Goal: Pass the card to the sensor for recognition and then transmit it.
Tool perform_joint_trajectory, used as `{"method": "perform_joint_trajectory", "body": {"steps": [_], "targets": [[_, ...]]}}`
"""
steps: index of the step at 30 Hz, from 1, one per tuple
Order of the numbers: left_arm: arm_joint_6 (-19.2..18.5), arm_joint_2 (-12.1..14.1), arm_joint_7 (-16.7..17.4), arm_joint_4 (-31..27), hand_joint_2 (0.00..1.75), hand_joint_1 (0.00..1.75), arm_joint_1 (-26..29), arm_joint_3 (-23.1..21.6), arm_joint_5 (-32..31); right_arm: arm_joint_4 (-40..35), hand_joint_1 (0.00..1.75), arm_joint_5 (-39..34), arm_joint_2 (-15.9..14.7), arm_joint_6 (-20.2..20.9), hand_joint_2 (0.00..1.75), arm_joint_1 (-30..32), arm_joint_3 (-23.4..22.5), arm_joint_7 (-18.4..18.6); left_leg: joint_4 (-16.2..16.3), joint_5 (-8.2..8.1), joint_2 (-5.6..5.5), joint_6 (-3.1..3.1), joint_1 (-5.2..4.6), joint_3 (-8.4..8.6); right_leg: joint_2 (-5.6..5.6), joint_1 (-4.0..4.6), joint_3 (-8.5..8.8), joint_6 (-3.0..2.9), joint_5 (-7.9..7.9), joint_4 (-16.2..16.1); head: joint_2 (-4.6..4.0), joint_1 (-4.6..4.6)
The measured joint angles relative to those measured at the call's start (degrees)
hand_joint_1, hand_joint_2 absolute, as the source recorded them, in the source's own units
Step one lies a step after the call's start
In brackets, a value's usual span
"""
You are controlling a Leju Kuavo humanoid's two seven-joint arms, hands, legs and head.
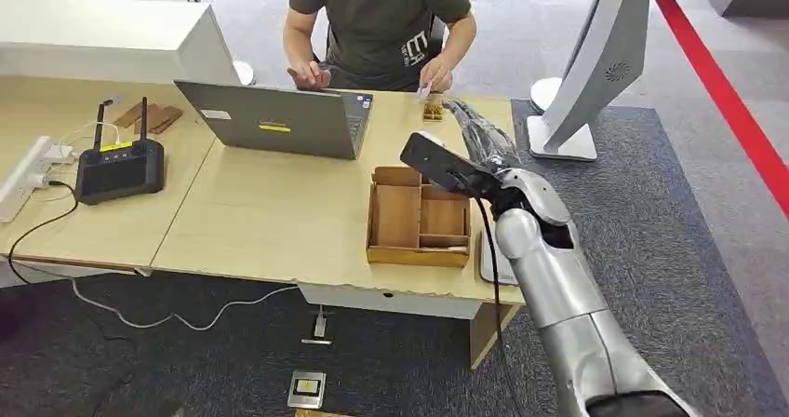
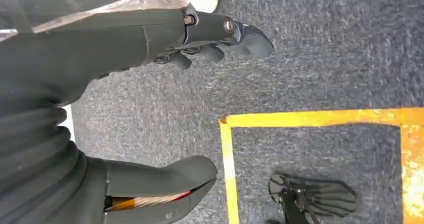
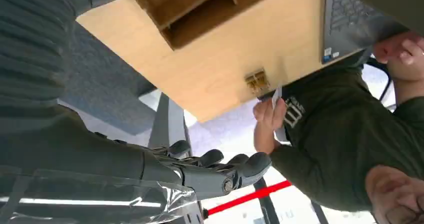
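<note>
Hardly any writing can be made out here. The person's dark shirt (image 1: pixel 377 17) carries a white printed logo low on the front, its blocky letters too small to read. The laptop (image 1: pixel 279 117) has a yellow sticker and a pale label on its lid; neither is legible. The black controller (image 1: pixel 119 168) bears a yellow label, also unreadable.

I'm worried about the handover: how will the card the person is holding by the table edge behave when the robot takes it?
The card looks thin and flat, so probably light and fairly stiff. Its smooth faces may slip between fingers. The person's hand pinches it upright at the table edge, so an edge grip seems easier. The right robot hand holds nothing.
</note>
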Motion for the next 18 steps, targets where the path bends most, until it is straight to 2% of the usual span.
{"method": "perform_joint_trajectory", "body": {"steps": [5,8,12,16,18], "targets": [[0.7,0.0,1.03,0.02,1.75,0.0,-0.14,0.72,1.18,-12.94,0.0,-4.07,-3.1,6.16,1.75,6.7,-0.37,2.88,0.0,-0.05,0.06,-0.02,0.0,0.05,0.1,0.0,0.0,0.0,0.0,-0.02,0.0,-0.02],[1.25,-0.02,1.73,0.02,1.75,0.0,-0.1,1.22,1.77,-19.06,0.0,-7.18,-4.24,7.9,1.75,11.1,-0.37,3.14,0.0,-0.06,0.05,-0.03,0.0,0.03,0.11,0.01,0.0,0.0,0.0,-0.01,0.0,-0.02],[2.12,-0.2,2.25,0.02,1.75,0.0,-0.24,1.81,2.21,-24.84,0.0,-7.78,-5.13,6.23,1.75,16.34,0.76,1.97,-0.01,-0.06,0.05,-0.04,0.02,0.02,0.11,0.02,0.01,-0.03,-0.02,0.01,0.0,-0.02],[2.43,-0.39,2.23,0.0,1.75,0.0,-0.35,2.36,2.38,-27.24,0.0,-6.51,-5.7,3.64,1.75,19.7,2.6,-0.4,-0.02,-0.06,0.05,-0.04,0.03,0.02,0.11,0.02,0.01,-0.05,-0.03,0.01,0.0,-0.02],[2.73,-0.48,2.05,0.0,1.75,0.0,-0.39,2.43,2.38,-27.79,0.0,-3.49,-5.99,0.53,1.75,20.8,3.81,-2.13,-0.02,-0.06,0.05,-0.04,0.03,0.02,0.11,0.02,0.02,-0.05,-0.03,0.01,0.0,0.0]]}}
